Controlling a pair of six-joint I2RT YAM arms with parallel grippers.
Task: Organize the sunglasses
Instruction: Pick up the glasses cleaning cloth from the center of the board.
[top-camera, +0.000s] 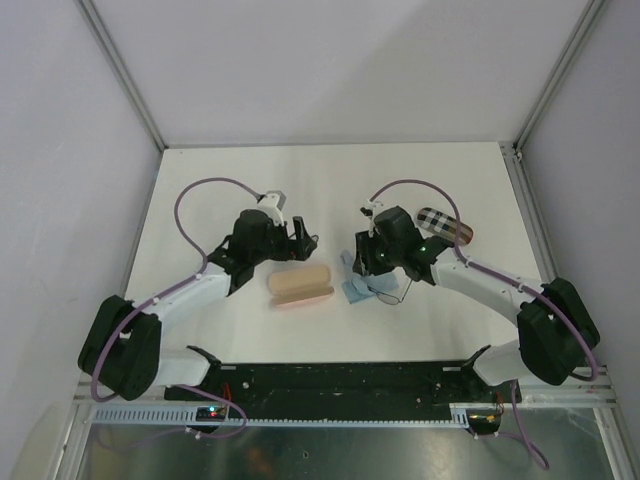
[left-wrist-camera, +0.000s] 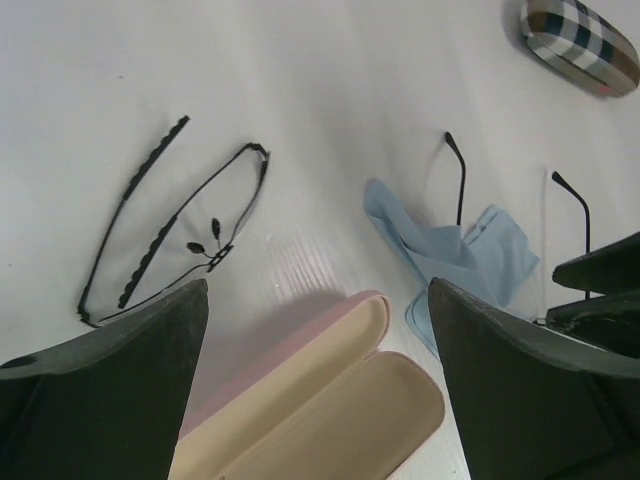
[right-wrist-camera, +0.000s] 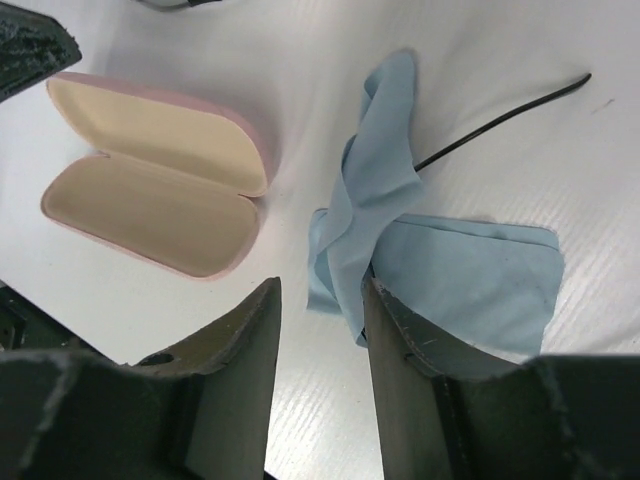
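Observation:
One pair of sunglasses (left-wrist-camera: 170, 232), a thin dark wire frame, lies flat on the white table beyond my left gripper (left-wrist-camera: 318, 290), up and to the left. That gripper stands wide open over the open pink case (left-wrist-camera: 320, 400) and holds nothing. Of the other sunglasses (left-wrist-camera: 460, 180) I see only two black temples (right-wrist-camera: 500, 120); the front lies beside the light blue cloth (right-wrist-camera: 400, 230), hidden by my right gripper. My right gripper (right-wrist-camera: 322, 290) hovers low at the cloth's near edge. Its jaws stand partly open with a fold of cloth between them, and the cloth's hem lies against the right finger (right-wrist-camera: 400, 330).
A black-and-white checkered case (top-camera: 443, 225) lies shut behind the right arm. The pink case (top-camera: 300, 285) lies between the two grippers, with the blue cloth (top-camera: 358, 290) just to its right. A metal frame borders the table's edges.

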